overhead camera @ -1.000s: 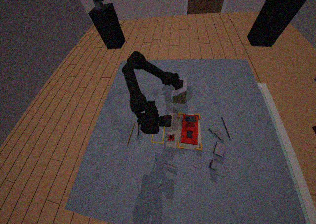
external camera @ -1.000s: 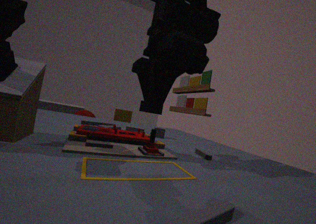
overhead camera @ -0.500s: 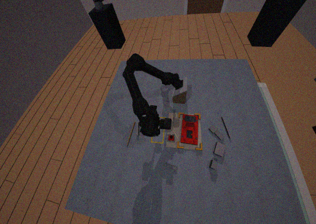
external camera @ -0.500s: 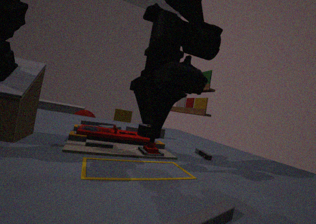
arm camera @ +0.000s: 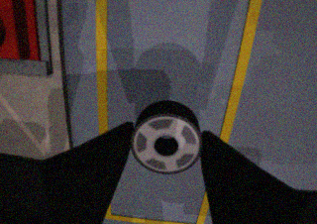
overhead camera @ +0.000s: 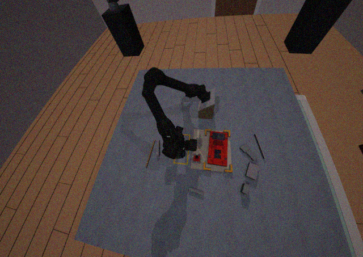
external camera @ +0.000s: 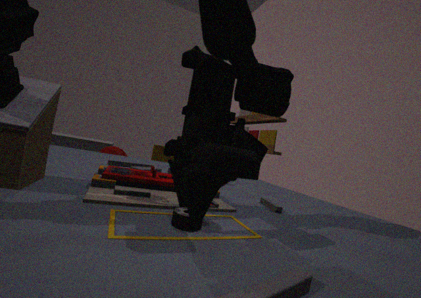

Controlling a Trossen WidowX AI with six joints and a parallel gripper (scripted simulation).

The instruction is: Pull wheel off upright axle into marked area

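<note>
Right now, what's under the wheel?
The wheel, clamped in the gripper, sits low over blue table surface inside the yellow outline. Its own body hides the spot directly beneath, so actual contact cannot be confirmed.

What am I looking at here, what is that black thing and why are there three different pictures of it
The black thing is a robot arm with several joints, standing on a grey-blue table. At its end is a pincer, two fingers that squeeze together.

The three pictures show one moment from three cameras. The first looks down from high above. The second sits low, near table level. The third is mounted on the arm's wrist and looks down between the fingers.

The pincer is shut on a small wheel, dark tyre with a pale hub. In the low view the wheel is down inside a yellow rectangle marked on the table; whether it touches the surface I cannot tell.

Beside the rectangle lies a pale board carrying a red block. A few small grey pieces and thin rods lie scattered farther off.
</note>
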